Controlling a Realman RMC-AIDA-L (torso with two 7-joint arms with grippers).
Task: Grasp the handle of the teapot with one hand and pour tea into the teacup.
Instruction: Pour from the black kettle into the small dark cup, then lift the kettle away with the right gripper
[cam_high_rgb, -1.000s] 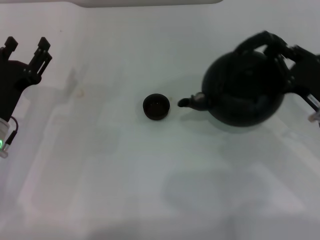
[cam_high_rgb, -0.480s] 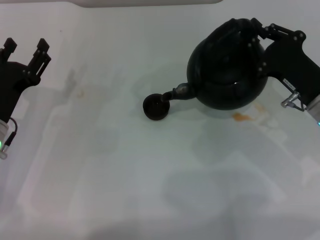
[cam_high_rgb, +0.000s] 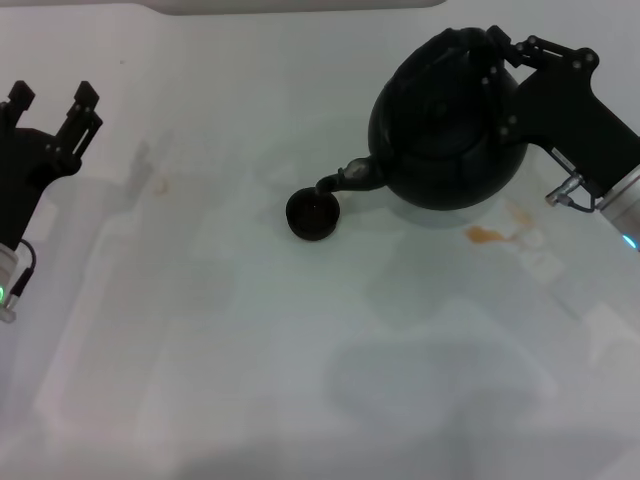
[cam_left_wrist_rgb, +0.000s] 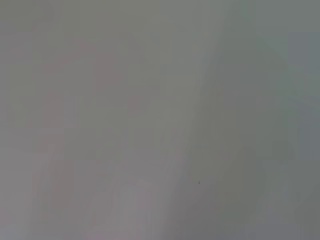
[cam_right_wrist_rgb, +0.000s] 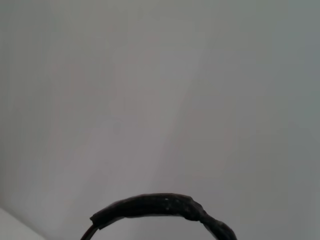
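Observation:
The round black teapot hangs above the table at the right of the head view, tipped over with its spout pointing down at the teacup. My right gripper is shut on the handle, which shows as a black arc in the right wrist view. The tiny black teacup stands on the table just below and left of the spout tip. No stream of tea can be made out. My left gripper is parked at the far left, fingers apart and empty.
An amber spill marks the white table right of the cup, under where the teapot stood. The left wrist view holds only a blank grey wall.
The teapot was lifted off the table, carried left toward the cup and tipped further, spout now dipping over the cup's rim. The spill where it stood became visible. Left arm unchanged.

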